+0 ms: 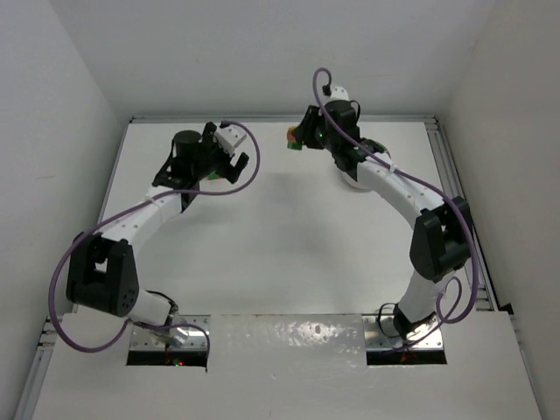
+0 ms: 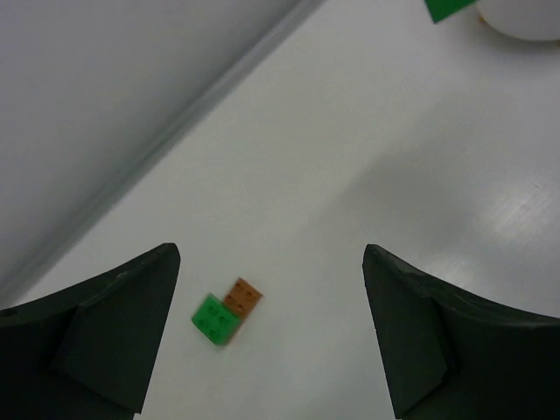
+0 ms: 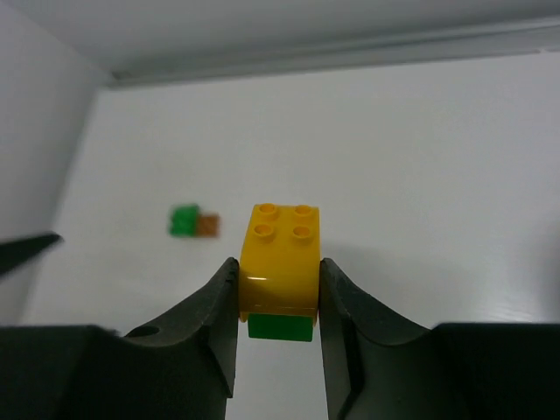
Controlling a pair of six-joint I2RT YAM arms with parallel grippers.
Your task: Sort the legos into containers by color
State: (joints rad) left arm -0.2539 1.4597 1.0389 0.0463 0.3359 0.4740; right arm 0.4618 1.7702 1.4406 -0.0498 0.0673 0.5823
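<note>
My right gripper [image 3: 277, 262] is shut on a yellow lego [image 3: 280, 254] with a green lego [image 3: 280, 326] stuck under it, held above the table. In the top view this gripper [image 1: 296, 138] is at the back centre. A green lego [image 2: 216, 319] and a brown lego [image 2: 244, 297] lie joined on the table, between the fingers of my open left gripper [image 2: 271, 252], nearer its left finger. The pair also shows in the right wrist view [image 3: 194, 221]. The white dish [image 2: 525, 17] shows only as a rim; in the top view it [image 1: 348, 182] is mostly hidden under the right arm.
The back wall and its rail [image 3: 332, 48] run close behind both grippers. The left wall [image 2: 105, 105] stands well away from the left gripper [image 1: 226, 164]. A green piece [image 2: 451, 7] shows at the top edge of the left wrist view, beside the dish.
</note>
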